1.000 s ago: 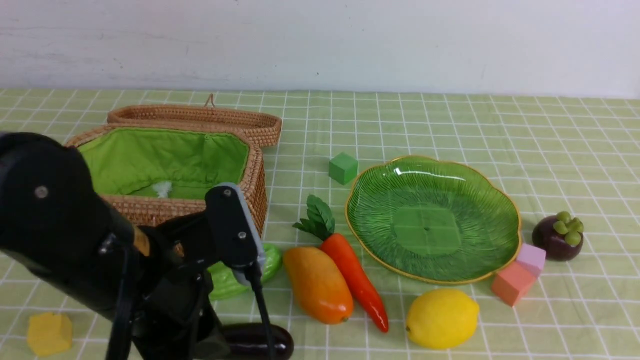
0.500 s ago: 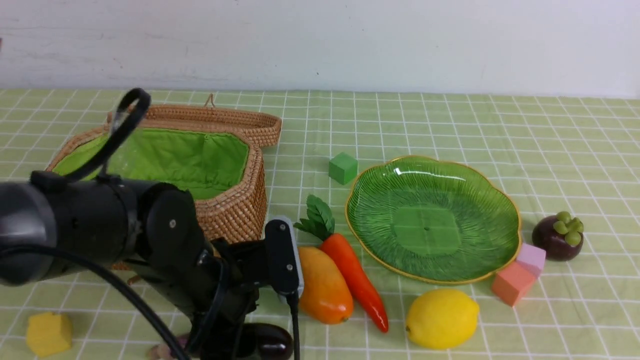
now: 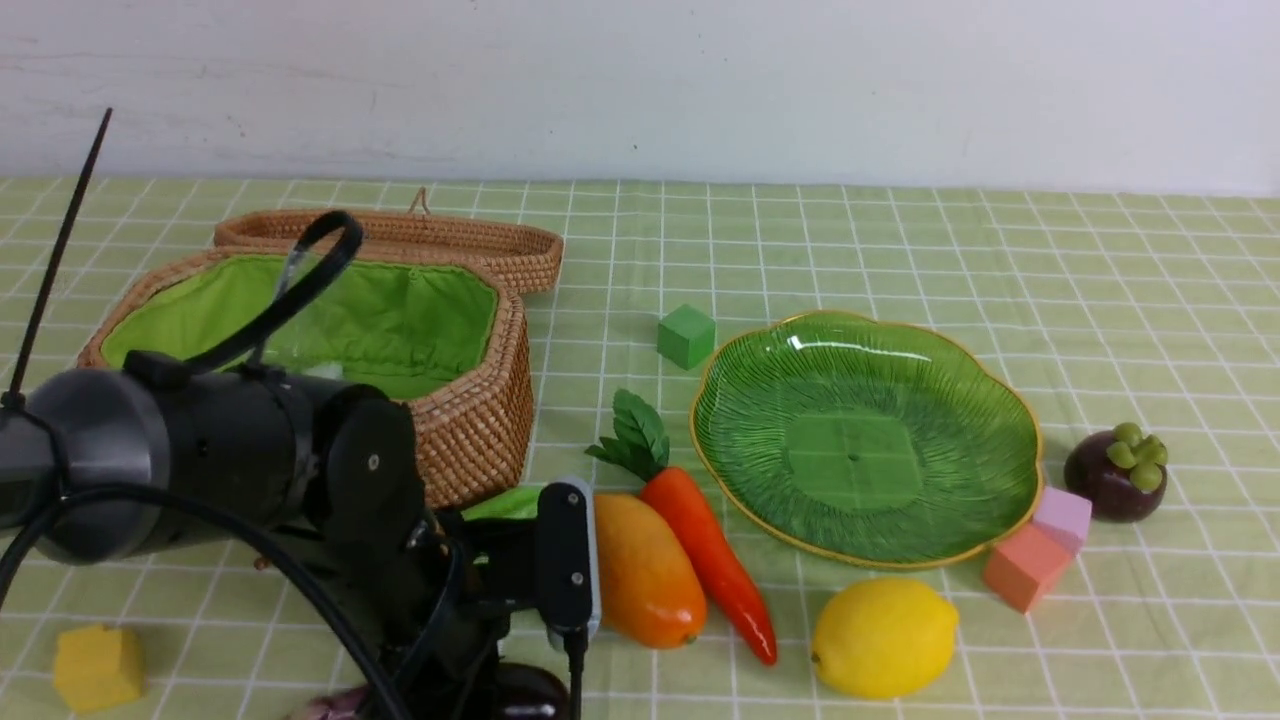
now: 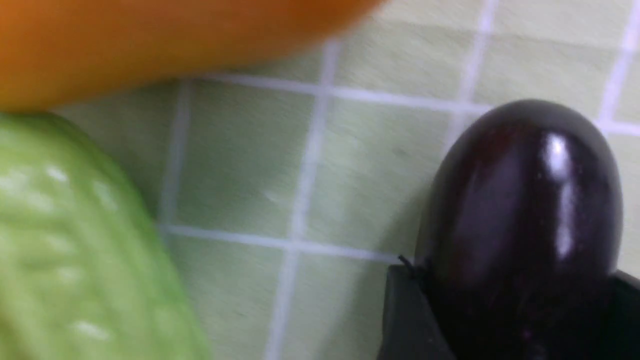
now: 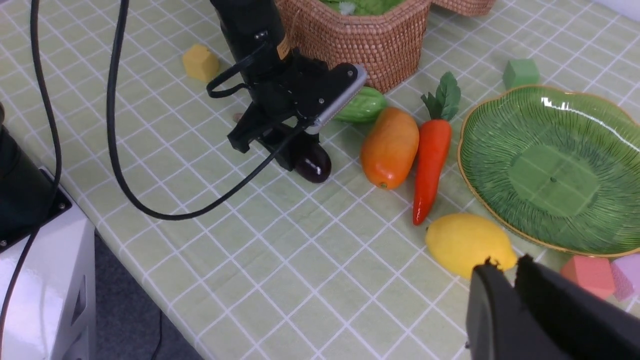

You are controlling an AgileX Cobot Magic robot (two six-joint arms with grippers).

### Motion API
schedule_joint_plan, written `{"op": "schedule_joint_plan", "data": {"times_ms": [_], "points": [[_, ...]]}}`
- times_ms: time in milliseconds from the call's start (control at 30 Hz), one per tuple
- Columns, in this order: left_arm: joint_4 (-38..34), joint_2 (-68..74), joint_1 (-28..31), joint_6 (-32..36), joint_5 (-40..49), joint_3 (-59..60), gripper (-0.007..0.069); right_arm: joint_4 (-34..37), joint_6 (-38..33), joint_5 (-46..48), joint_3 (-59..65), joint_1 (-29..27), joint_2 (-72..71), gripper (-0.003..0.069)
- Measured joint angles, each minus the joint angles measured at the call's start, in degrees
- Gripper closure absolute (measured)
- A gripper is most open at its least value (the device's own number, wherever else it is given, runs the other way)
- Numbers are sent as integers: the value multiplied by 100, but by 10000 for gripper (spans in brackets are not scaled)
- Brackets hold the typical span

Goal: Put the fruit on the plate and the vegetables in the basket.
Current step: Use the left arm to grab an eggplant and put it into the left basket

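The dark purple eggplant [image 3: 525, 692] [image 5: 312, 164] lies on the cloth at the front left. My left gripper [image 4: 515, 300] [image 5: 295, 150] is down over it, and the eggplant [image 4: 520, 210] fills the space between both fingers. The bitter gourd [image 5: 362, 105] [image 3: 505, 503], mango [image 3: 645, 570] and carrot [image 3: 710, 550] lie side by side between the basket [image 3: 470, 440] and the plate [image 3: 860, 440]. The lemon [image 3: 885, 637] sits in front of the plate, the mangosteen [image 3: 1115, 472] to its right. My right gripper [image 5: 505, 262] hangs shut and empty high up, outside the front camera's view.
The basket's lid [image 3: 400, 235] lies open behind it. Foam cubes lie about: green [image 3: 686, 335] behind the plate, yellow [image 3: 97, 665] at the front left, a red one [image 3: 1022, 565] and a lilac one [image 3: 1062, 515] against the plate's front right rim. The table's near edge [image 5: 150, 280] runs beside the left arm's cable [image 5: 165, 212].
My left arm has swung round and come down low at the front, and its jaws now stand on either side of the eggplant. The bitter gourd is now mostly hidden behind the arm.
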Motion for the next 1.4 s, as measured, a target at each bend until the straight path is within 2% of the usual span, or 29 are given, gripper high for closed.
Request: {"op": "schedule_joint_plan", "data": {"times_ms": [100, 233, 300, 433, 567, 767, 900, 1033, 1067, 1267, 1400], "points": [[-116, -415, 0, -261, 185, 26, 221, 0, 0, 0, 0, 0, -2, 583], [-68, -1629, 0, -1034, 73, 36, 221, 0, 0, 0, 0, 0, -2, 580], [299, -2281, 0, -1402, -340, 36, 221, 0, 0, -43, 0, 0, -2, 577], [1130, -2712, 151, -2084, -984, -96, 221, 6, 0, -590, 0, 0, -2, 573], [1937, -2332, 722, -2578, -1286, -620, 221, 113, 0, -1052, 5, 0, -2, 573], [2280, -1148, 1449, -2671, -1772, -1468, 221, 166, 0, -1087, 5, 0, -2, 571], [2330, -539, 1713, -2684, -1927, -1861, 221, 184, 0, -938, 5, 0, -2, 570], [2610, -353, 1734, -2684, -2078, -1905, 216, 204, 0, -788, 5, 0, -2, 570], [2673, -331, 1734, -2684, -2182, -1905, 198, 209, 0, -769, 5, 0, -2, 570], [2869, -325, 1734, -2684, -2812, -1916, -19, 215, 0, -732, 5, 0, -2, 570], [2782, -389, 1734, -2729, -2690, -1916, -24, 216, 0, -727, 5, 0, -2, 570]]}}
